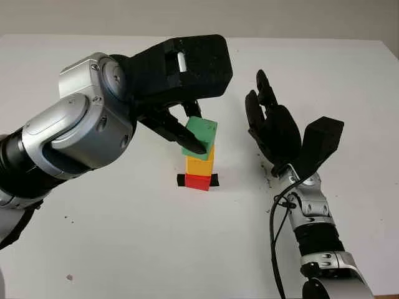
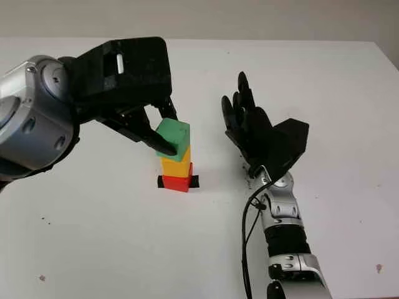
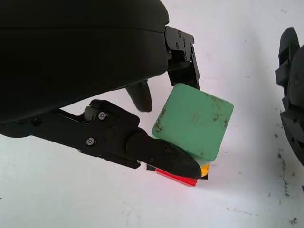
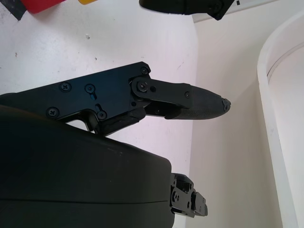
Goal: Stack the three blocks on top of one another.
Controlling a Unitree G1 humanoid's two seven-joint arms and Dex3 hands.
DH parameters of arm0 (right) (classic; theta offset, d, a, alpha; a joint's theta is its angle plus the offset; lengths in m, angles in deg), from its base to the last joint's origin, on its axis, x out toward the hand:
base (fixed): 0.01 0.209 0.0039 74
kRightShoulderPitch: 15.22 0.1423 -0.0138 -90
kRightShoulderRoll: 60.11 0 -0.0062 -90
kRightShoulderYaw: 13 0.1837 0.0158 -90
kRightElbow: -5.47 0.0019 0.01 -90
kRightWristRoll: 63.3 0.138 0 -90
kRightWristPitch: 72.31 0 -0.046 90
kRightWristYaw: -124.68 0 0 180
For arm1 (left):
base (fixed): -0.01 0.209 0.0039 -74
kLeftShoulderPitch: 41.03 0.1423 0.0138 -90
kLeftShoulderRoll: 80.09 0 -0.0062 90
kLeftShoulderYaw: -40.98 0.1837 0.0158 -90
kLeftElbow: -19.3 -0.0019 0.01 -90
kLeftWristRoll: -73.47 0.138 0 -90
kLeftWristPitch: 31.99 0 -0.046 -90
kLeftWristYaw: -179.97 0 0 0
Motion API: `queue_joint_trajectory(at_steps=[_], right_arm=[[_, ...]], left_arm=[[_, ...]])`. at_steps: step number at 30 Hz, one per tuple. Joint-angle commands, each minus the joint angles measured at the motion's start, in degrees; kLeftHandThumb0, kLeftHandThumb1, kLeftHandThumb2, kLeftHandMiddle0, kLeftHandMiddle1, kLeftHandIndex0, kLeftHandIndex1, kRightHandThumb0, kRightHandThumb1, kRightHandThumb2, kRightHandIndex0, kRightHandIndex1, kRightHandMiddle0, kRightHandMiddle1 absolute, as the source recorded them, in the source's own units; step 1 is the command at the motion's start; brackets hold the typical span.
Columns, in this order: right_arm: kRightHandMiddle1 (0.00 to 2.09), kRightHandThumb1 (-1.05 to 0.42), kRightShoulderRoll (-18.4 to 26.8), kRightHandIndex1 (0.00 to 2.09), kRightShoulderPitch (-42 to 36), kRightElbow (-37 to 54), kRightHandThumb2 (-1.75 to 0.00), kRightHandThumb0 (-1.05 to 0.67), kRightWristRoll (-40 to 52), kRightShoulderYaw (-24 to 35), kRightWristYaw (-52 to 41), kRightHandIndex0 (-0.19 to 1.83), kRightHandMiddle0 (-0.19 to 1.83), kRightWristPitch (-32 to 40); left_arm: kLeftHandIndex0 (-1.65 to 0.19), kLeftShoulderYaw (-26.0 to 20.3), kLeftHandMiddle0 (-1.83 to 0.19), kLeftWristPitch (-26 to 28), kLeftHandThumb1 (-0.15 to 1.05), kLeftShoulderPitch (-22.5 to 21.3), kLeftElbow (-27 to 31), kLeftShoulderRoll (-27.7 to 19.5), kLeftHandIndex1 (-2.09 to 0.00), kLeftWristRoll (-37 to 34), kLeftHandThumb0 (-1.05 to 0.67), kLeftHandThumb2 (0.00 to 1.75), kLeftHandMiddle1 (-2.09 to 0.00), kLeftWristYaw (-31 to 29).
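three blocks stacked; left hand [image 1: 187, 128] pinching tilted green block [image 1: 201, 136] atop; right hand [image 1: 274, 128] open nearby.

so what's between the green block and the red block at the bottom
The yellow block sits between the green block and the red block, clearest in the left eye view.

White table [image 1: 124, 249], black tape [image 1: 181, 180]

The left robot hand [image 1: 187, 134] is curled in a grasp, while the right robot hand [image 1: 274, 131] hangs open.
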Motion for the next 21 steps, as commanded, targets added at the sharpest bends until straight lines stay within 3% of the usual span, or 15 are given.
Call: queue_joint_trajectory(at_steps=[1,4,6,12,15,21], right_arm=[[0.00,-1.05,0.0,0.00,-0.3,0.5,-0.52,-0.65,0.0,0.1,-0.1,-0.19,-0.19,-0.1],[0.00,-1.05,0.1,0.00,-0.2,0.2,-0.53,-0.65,0.1,0.2,-0.3,-0.19,-0.19,-0.4],[0.00,-1.05,0.1,0.00,-0.2,0.3,-0.53,-0.65,0.0,0.2,-0.2,-0.19,-0.19,-0.2],[0.00,-1.05,0.1,0.00,-0.3,0.5,-0.52,-0.65,0.2,0.2,-0.4,-0.19,-0.19,-0.1],[0.00,-1.05,0.1,0.00,-0.5,0.8,-0.53,-0.65,0.4,0.3,-0.5,-0.19,-0.19,0.3],[0.00,-1.05,0.2,0.00,-0.6,0.8,-0.53,-0.65,0.5,0.2,-0.8,-0.19,-0.19,-0.1]], left_arm=[[0.06,0.1,0.13,-0.5,1.04,-2.2,1.1,-0.9,-0.85,-0.7,-0.59,0.05,-0.88,-0.2],[0.07,-0.1,0.05,-0.4,1.03,-2.4,1.2,-1.1,-0.75,-1.6,-0.58,0.05,-0.54,-0.1],[0.07,0.1,0.01,-0.2,1.03,-2.6,1.3,-1.3,-0.74,-2.1,-0.59,0.05,-0.51,0.0],[0.17,-0.8,0.11,-1.7,1.01,-1.5,1.7,-2.1,-0.75,-2.6,-0.64,0.05,-0.66,0.7],[0.19,-2.2,0.18,-5.4,1.02,-0.2,2.7,-3.7,-0.64,-3.1,-0.70,0.05,-0.74,0.0],[0.19,-7.4,0.19,-4.3,1.02,-0.2,6.5,-8.2,-0.05,-7.2,-0.82,0.06,-0.05,-3.3]])
